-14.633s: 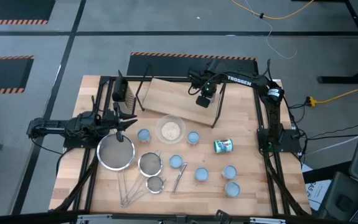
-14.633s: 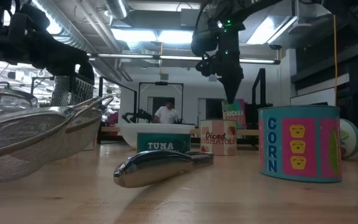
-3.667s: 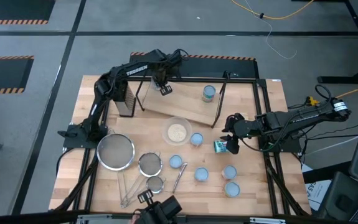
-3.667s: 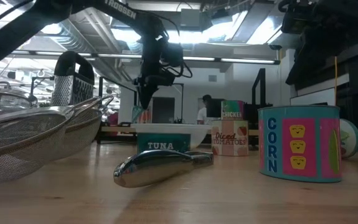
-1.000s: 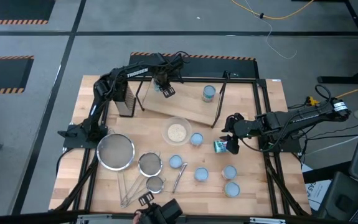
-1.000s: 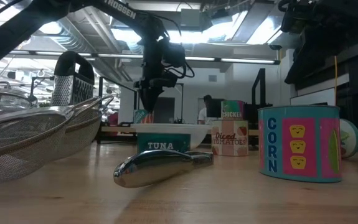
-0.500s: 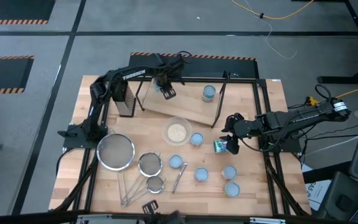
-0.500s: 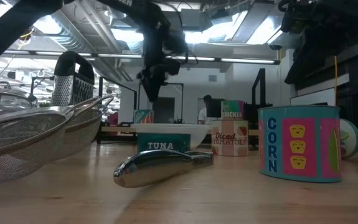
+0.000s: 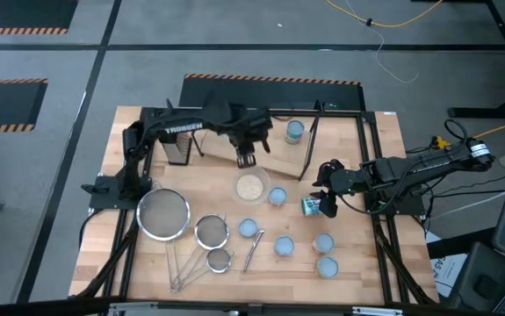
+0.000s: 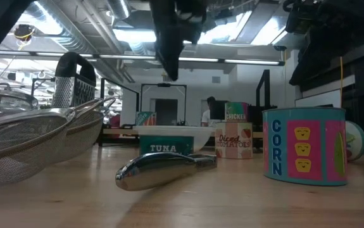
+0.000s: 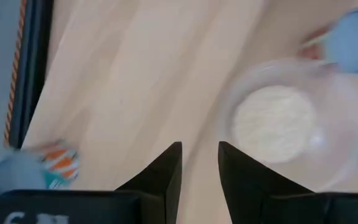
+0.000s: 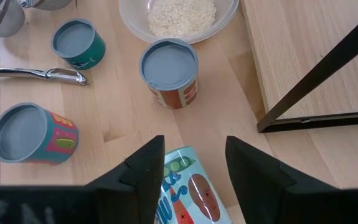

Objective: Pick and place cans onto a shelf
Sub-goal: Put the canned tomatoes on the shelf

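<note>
A: You're swinging the left gripper (image 9: 246,159) over the shelf (image 9: 226,140) edge toward the bowl (image 9: 249,186), fingers parted, holding nothing. Come down too soon and you're clipping the bowl's rim, spilling grains.

B: And your right gripper (image 12: 188,163) is hovering low, fingers spread either side of the tipped can (image 9: 314,206). It's round; nudge it and it's rolling away. One can (image 9: 295,132) is sitting on the shelf, another (image 11: 32,169) too; six are waiting below.

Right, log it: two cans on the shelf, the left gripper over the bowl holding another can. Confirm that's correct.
Not quite. The left gripper holds nothing; the left wrist view shows its fingers apart with only bare shelf between them. Two cans do stand on the shelf, and the gripper is near the bowl.
</note>
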You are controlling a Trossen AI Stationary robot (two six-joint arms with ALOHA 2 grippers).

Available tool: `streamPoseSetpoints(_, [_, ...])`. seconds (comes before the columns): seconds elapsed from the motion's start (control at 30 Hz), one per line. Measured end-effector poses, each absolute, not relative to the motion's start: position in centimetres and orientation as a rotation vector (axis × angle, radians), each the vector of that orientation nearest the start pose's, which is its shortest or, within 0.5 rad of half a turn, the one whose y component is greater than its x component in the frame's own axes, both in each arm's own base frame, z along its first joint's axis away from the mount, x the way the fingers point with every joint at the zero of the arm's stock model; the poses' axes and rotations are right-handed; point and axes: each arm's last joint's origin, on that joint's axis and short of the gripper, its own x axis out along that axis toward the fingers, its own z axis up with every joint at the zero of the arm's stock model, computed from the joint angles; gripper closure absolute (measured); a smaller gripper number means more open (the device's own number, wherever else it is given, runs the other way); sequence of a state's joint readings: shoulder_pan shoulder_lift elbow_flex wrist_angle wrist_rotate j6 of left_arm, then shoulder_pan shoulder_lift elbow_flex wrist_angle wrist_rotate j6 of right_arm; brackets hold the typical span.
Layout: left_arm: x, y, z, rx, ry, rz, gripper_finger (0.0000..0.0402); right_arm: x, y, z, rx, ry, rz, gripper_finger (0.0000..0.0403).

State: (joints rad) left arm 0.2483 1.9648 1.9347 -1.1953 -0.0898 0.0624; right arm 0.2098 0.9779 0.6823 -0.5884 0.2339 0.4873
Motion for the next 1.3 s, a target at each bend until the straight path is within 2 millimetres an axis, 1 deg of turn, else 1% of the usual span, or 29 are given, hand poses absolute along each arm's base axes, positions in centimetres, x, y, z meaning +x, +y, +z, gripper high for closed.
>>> streamPoseSetpoints(0.23, [40.8, 4.5, 31.2, 0.049, 1.124, 0.138, 0.0305, 18.2, 3.2, 23.4, 0.262, 0.833, -0.23, 0.0228])
streamPoseSetpoints(0.4, [41.9, 1.1, 31.7, 0.094, 1.024, 0.068, 0.0305, 18.2, 3.2, 23.4, 0.263, 0.833, -0.23, 0.0228])
streamPoseSetpoints(0.53, [42.5, -1.0, 32.1, 0.115, 0.944, 0.027, 0.0305, 18.2, 3.2, 23.4, 0.261, 0.84, -0.232, 0.0228])
streamPoseSetpoints(0.63, [42.8, -2.1, 32.4, 0.125, 0.9, 0.004, 0.0305, 18.1, 3.2, 23.3, 0.26, 0.857, -0.228, 0.0228])
streamPoseSetpoints(0.77, [43.3, -3.2, 32.1, 0.134, 0.867, -0.018, 0.0305, 17.9, 3.5, 23.4, 0.308, 0.88, -0.133, 0.0228])
streamPoseSetpoints(0.87, [43.9, -3.9, 31.4, 0.14, 0.867, -0.032, 0.0305, 17.5, 3.6, 23.8, 0.34, 0.881, -0.067, 0.0228])
streamPoseSetpoints(0.97, [44.4, -4.4, 30.2, 0.146, 0.889, -0.041, 0.0305, 17.0, 3.5, 24.3, 0.349, 0.863, -0.049, 0.0228])
streamPoseSetpoints(1.13, [45.9, -4.6, 27.3, 0.152, 0.94, -0.044, 0.0305, 15.9, 3.3, 24.8, 0.354, 0.85, -0.047, 0.0228])
streamPoseSetpoints(1.3, [47.1, -4.8, 24.2, 0.157, 0.994, -0.046, 0.0305, 15.7, 3.2, 25.0, 0.355, 0.836, -0.045, 0.0228])
